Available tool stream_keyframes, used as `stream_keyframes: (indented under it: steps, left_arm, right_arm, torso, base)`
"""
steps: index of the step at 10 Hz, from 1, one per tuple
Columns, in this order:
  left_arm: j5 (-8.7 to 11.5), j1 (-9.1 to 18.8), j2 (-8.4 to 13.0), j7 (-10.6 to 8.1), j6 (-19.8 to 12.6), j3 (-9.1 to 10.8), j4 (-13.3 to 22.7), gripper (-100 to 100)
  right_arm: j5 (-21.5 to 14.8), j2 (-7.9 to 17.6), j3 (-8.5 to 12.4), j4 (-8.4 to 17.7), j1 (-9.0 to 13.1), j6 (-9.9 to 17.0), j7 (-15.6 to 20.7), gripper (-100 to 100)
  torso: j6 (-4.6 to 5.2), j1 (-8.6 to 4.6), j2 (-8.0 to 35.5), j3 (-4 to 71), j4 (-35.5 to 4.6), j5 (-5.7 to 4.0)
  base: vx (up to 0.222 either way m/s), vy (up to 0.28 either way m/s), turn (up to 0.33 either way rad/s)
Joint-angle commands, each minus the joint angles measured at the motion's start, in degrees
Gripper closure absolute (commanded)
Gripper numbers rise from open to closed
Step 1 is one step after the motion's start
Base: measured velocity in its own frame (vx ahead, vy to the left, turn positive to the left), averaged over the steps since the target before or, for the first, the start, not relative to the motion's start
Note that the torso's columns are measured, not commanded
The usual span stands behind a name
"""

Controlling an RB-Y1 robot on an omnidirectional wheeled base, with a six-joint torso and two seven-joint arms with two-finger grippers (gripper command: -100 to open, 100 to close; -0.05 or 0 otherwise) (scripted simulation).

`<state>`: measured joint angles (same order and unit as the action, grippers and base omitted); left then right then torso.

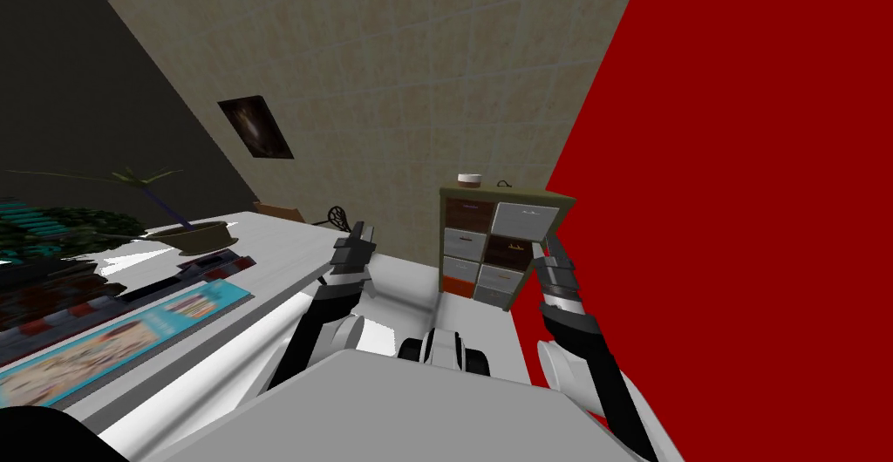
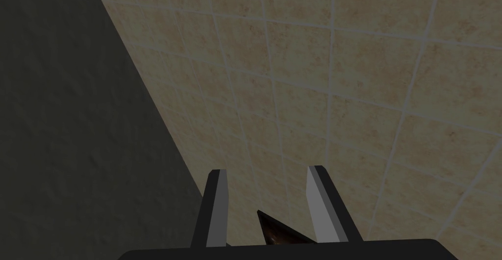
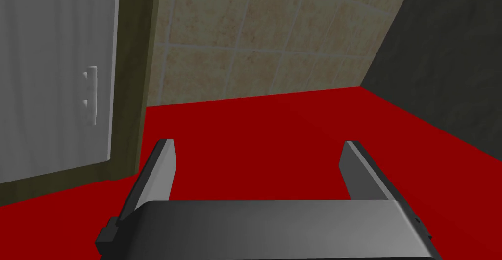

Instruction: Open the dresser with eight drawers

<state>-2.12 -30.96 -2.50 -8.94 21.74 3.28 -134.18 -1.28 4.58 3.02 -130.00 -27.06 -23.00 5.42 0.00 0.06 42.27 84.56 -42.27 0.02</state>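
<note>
Ahead of you, against the tiled wall, stands the olive-green framed dresser [image 1: 504, 247], with eight small drawer fronts in two columns: light grey, dark brown and one orange. All of them look closed. A small brown cup with a white lid [image 1: 470, 180] sits on its top. Your right gripper [image 1: 552, 247] is just beside the dresser's outer edge, its blades spread wide with nothing between them. In the right wrist view that gripper [image 3: 258, 144] points past the olive frame [image 3: 132, 75] rather than at a drawer. A light grey drawer front [image 3: 49, 75] lies off to one side, carrying a pale bar handle on two posts [image 3: 91, 95]. This is the top drawer of the right column. Your left gripper [image 1: 359, 237] hangs well apart from the dresser, over the edge of the white table [image 1: 262, 247], its blades [image 2: 267, 169] parted more narrowly and empty. Expect the drawer to be rigid and fairly light, sliding straight out on its runners. The bar handle is the only sensible hold: it is slim and smooth, so thin blades could slip off unless they straddle it squarely between the posts. Pull in line with the drawer, gently, since a jerk may rock the small dresser and upset the cup.
</note>
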Motion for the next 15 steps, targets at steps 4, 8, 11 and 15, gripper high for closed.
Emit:
stream_keyframes:
  steps: [4, 8, 11, 15]
  left_arm:
    - [0.0, 0.0, 0.0, 0.0, 0.0, 0.0, 0.0, 0]
    - [0.0, 0.0, 0.0, 0.0, 0.0, 0.0, 0.0, 0]
    - [0.0, 0.0, 0.0, 0.0, 0.0, 0.0, 0.0, 0]
    - [0.0, 0.0, 0.0, 0.0, 0.0, 0.0, 0.0, 0]
  right_arm:
    - [-3.8, 4.7, 1.0, 5.4, 4.9, 1.1, 8.6, -100]
    - [-6.0, 6.1, 1.6, 8.4, 7.7, 1.6, 13.5, -100]
    - [-8.5, 7.4, 2.3, 11.6, 10.7, 2.2, 18.4, -100]
    - [-11.1, 8.7, 3.1, 15.2, 14.0, 2.8, 23.9, -100]
  torso:
    - [0.01, -0.09, 0.0, 0.0, 0.0, -0.02]
    - [-0.01, -0.06, 0.0, 0.0, 0.0, -0.02]
    - [0.01, -0.06, 0.0, 0.0, 0.0, -0.01]
    - [0.01, -0.06, 0.0, 0.0, 0.0, -0.01]
  base:
    - [-0.011, 0.041, 0.019]
    - [-0.008, 0.036, 0.019]
    - [-0.008, 0.038, 0.02]
    - [-0.009, 0.039, 0.02]
